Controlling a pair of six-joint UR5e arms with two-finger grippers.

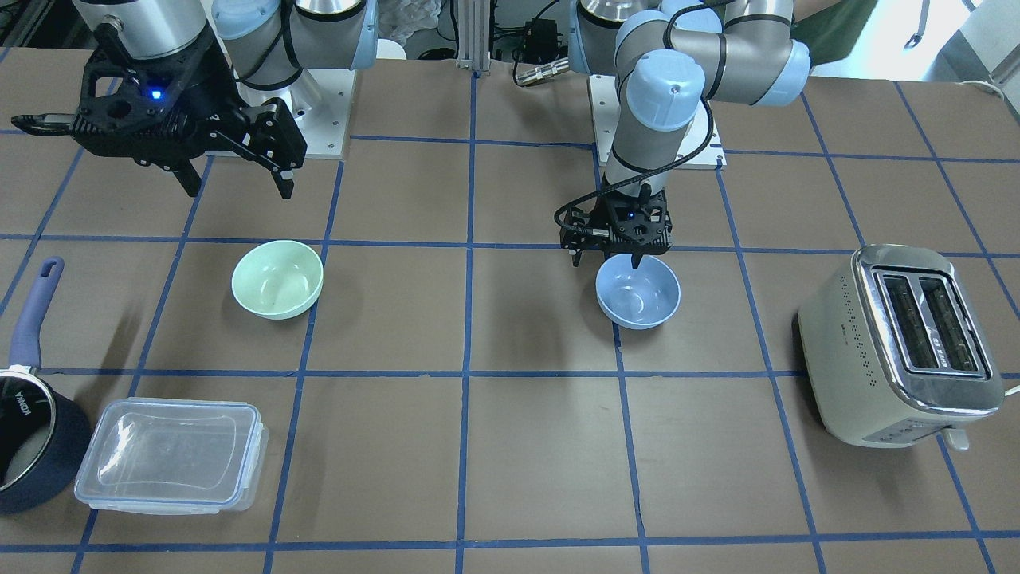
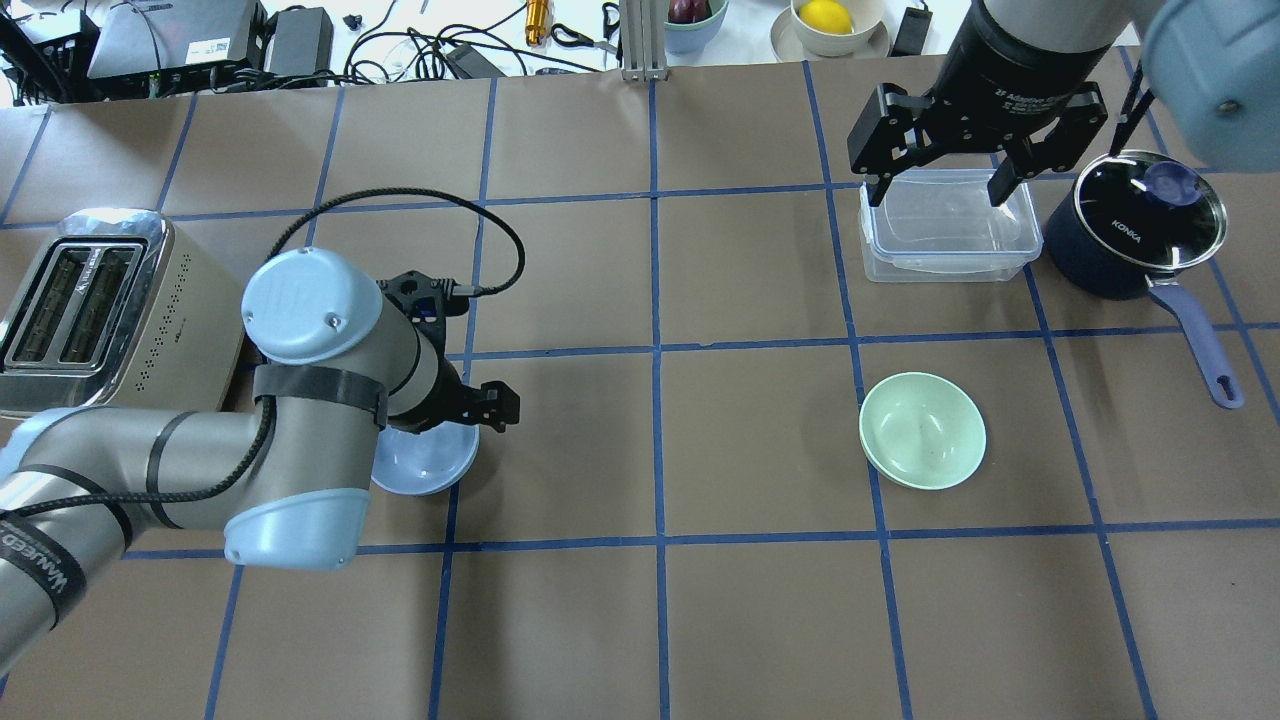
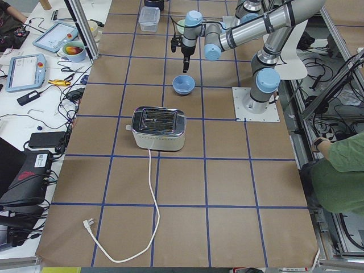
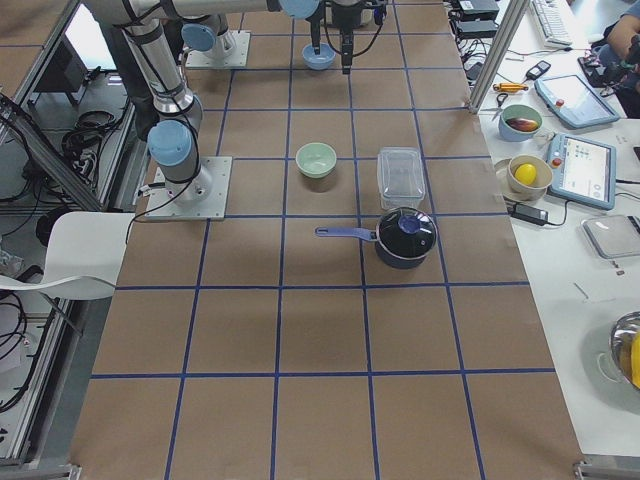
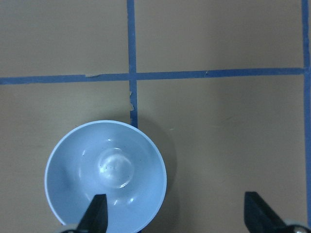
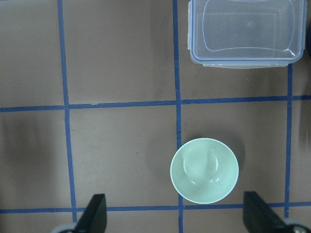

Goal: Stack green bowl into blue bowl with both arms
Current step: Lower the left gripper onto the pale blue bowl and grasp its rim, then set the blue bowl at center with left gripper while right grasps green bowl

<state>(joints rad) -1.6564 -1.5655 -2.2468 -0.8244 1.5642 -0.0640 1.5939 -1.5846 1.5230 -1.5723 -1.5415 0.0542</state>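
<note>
A cream toaster stands at one end of the blue-taped table; at the other, a clear plastic container sits just beside a dark blue saucepan (lid on).

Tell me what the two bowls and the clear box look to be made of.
Green bowl: looks like glossy plastic or melamine, possibly glazed ceramic; smooth, opaque, soft highlights inside. Blue bowl: same by its look, with bright glints in the left wrist view. Clear box: transparent plastic; the table shows through, blue-edged lid.
</note>
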